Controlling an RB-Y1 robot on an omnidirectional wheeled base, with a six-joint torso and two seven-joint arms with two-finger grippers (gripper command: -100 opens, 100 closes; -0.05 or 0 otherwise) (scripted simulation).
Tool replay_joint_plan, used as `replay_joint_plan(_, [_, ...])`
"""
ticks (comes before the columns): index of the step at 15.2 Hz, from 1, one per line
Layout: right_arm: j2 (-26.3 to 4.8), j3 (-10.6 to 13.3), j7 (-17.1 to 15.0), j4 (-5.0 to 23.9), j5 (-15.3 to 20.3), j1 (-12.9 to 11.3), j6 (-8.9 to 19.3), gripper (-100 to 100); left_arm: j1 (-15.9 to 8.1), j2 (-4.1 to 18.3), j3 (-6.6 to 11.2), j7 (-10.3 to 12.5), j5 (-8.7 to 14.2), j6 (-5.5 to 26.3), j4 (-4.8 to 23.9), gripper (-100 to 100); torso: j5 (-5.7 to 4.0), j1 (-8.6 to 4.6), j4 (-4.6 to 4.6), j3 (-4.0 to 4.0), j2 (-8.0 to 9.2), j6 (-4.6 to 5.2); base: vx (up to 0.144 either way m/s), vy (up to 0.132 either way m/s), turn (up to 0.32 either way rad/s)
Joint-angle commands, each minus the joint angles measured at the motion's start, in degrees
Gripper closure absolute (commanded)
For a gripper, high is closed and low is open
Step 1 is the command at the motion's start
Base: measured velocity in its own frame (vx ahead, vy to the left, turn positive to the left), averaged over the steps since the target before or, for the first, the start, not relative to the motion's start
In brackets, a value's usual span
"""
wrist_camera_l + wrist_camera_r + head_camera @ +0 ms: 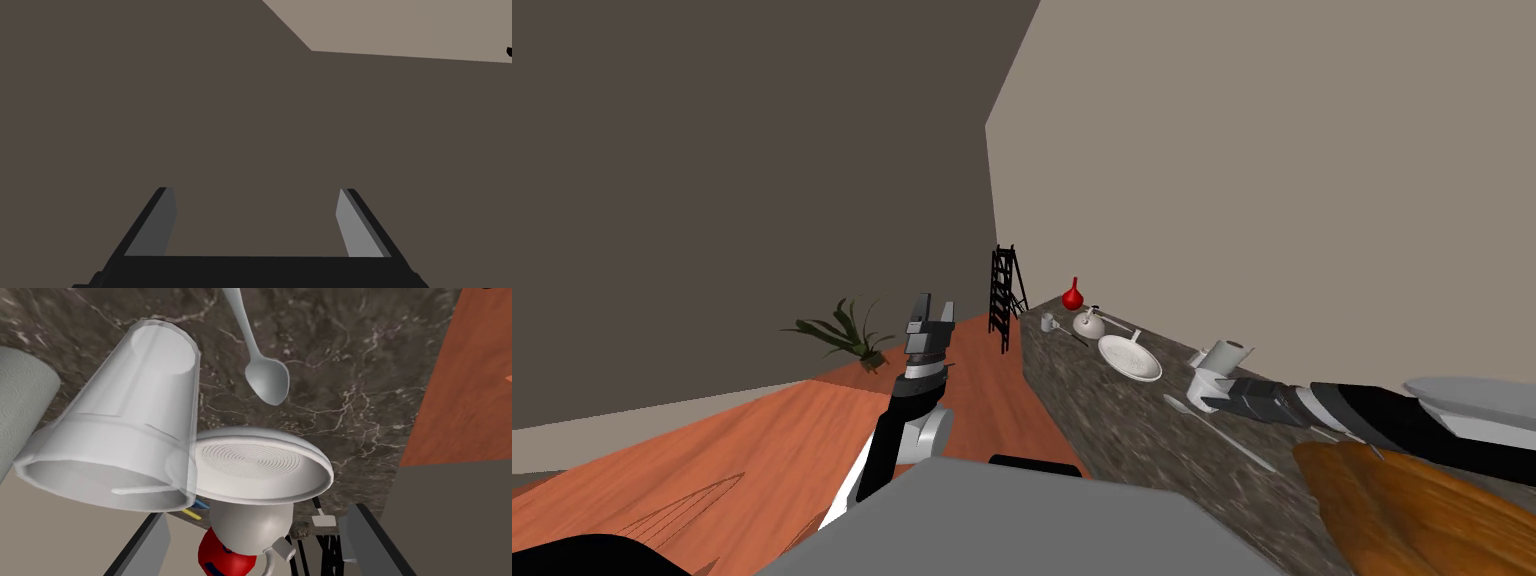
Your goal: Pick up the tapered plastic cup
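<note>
- Right claw (pixel 254 510): both fingers are spread wide apart. Nothing is gripped between them.
- Tapered cup (pixel 115 423): translucent white, with the narrow base on the tabletop (pixel 350 363) and the wide rim facing the wrist camera.
- Cup position relative to the claw: it sits just past one fingertip, off to that finger's side and not in the gap between the two fingers. Whether that finger touches the rim cannot be told.
- Head view: the cup stands right of the frame's centre, directly ahead of the right claw. The right arm reaches in from the right edge of the frame.
- Paper towel roll (pixel 20 403): white, just beside the cup on the side nearer the beige wall.
- Plate (pixel 260 468): white and round, just beside the cup on the side away from the roll. In the right wrist view the cup's rim overlaps the plate's edge.
- Spoon (pixel 265 378): light grey, lying on the dark marbled tabletop near the plate, apart from the cup.
- Beyond the plate: a white round vessel (pixel 250 528), then a red vessel (pixel 220 558).
- Black ladder-like rack (pixel 1004 295): at the far end of the tabletop, centre of the head view frame.
- Left claw (pixel 256 190): fingers wide apart, holding nothing. In the head view it is raised left of centre, above the orange-brown floor (pixel 712 450), well apart from the tabletop.
- Potted plant (pixel 847 335): on the floor beyond the left claw.
</note>
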Motion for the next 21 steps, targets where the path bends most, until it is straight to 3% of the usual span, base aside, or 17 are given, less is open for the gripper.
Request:
replay_joint_plan(1, [-1.89,0.86,-0.11,1.14,0.66,0.37,-0.36,-100,0.0,0.0,0.0,0.0,0.0,0.0,0.0,0,0.0,0.0,0.0,0.0,0.0,0.0,0.059,0.024,0.099])
replay_joint_plan(4, [-4.95,3.14,0.22,2.96,1.95,2.32,-0.65,-100,0.0,0.0,0.0,0.0,0.0,0.0,0.0,0,0.01,-0.01,-0.01,-0.02,-0.04,0.02,0.062,0.022,0.112])
replay_joint_plan(6, [-4.95,3.14,0.22,2.96,1.3,2.32,-0.65,-100,0.0,0.0,0.0,0.0,0.0,0.0,0.0,0,0.0,0.02,0.0,-0.02,-0.03,0.01,0.05,0.02,0.061])
replay_joint_plan(11, [-8.05,6.35,0.58,4.88,3.52,5.12,-1.08,-100,0.0,0.0,0.0,0.0,0.0,0.0,0.0,0,-0.02,-0.02,0.02,0.03,0.05,0.03,0.047,0.019,0.085])
replay_joint_plan(14, [-8.05,6.35,0.17,4.88,6.98,5.12,-1.08,-100,0.0,0.0,0.0,0.0,0.0,0.0,0.0,0,-0.01,-0.04,0.02,0.05,0.08,0.04,0.034,0.01,0.033])
replay_joint_plan(17, [-8.05,6.35,0.58,4.88,3.52,5.12,-1.08,-100,0.0,0.0,0.0,0.0,0.0,0.0,0.0,0,-0.02,-0.08,0.06,0.14,0.23,0.05,0.0,0.0,0.0])
replay_joint_plan(18, [-9.27,8.01,0.72,5.63,4.26,6.6,-1.31,-100,0.0,0.0,0.0,0.0,0.0,0.0,0.0,0,-0.02,-0.09,0.07,0.16,0.26,0.05,0.022,0.009,0.111])
replay_joint_plan(21, [-9.43,7.91,1.26,5.3,3.69,6.54,-0.96,-100,0.0,0.0,0.0,0.0,0.0,0.0,0.0,0,-0.02,-0.05,0.04,0.07,0.12,0.05,0.037,0.011,0.063])
